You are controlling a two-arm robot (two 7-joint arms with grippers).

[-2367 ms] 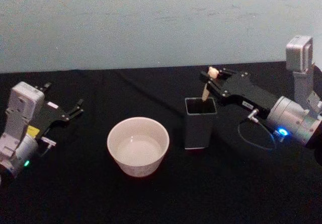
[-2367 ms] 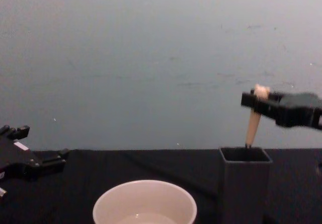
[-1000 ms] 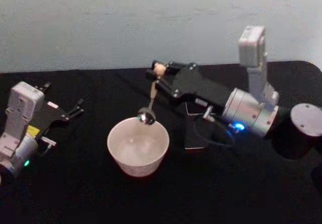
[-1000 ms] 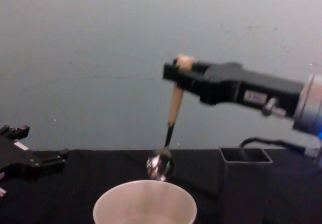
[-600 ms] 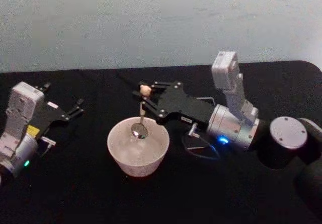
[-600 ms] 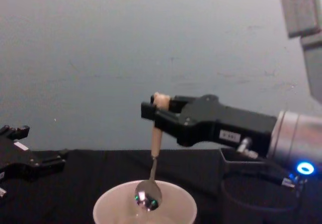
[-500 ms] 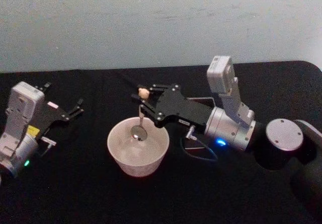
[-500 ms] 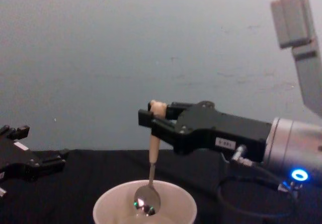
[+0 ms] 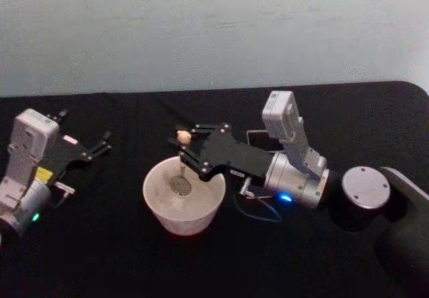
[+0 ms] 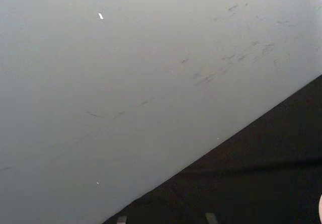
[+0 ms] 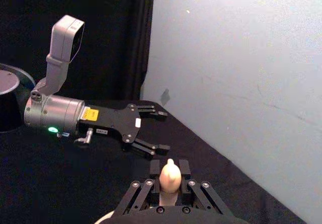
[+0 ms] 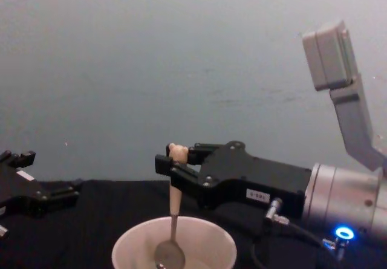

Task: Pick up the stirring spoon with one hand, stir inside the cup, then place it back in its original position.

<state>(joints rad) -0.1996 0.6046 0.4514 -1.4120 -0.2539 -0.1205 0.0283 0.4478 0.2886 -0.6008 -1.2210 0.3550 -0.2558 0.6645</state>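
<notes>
Quick count: one stirring spoon (image 12: 174,205), one cup (image 9: 175,221), one dark grey holder (image 9: 257,138), and two end effectors, all over a black surface (image 9: 100,251).

The right end effector (image 9: 182,142) is clamped on the spoon's cream handle just under the little bear head. It hangs over the cup, and the spoon points almost straight down. The silvery bowl of the spoon sits inside the cup, below the rim. The holder is just behind the right arm, mostly hidden by it.

The left end effector (image 9: 105,142) is parked well off to the left side, fingers spread apart, holding nothing.

Compared with half a second ago, the right arm has dropped a bit and slid slightly left, so the spoon bowl is deeper in the cup. A couple of seconds back the spoon was standing in the holder. The left arm hasn't budged.
</notes>
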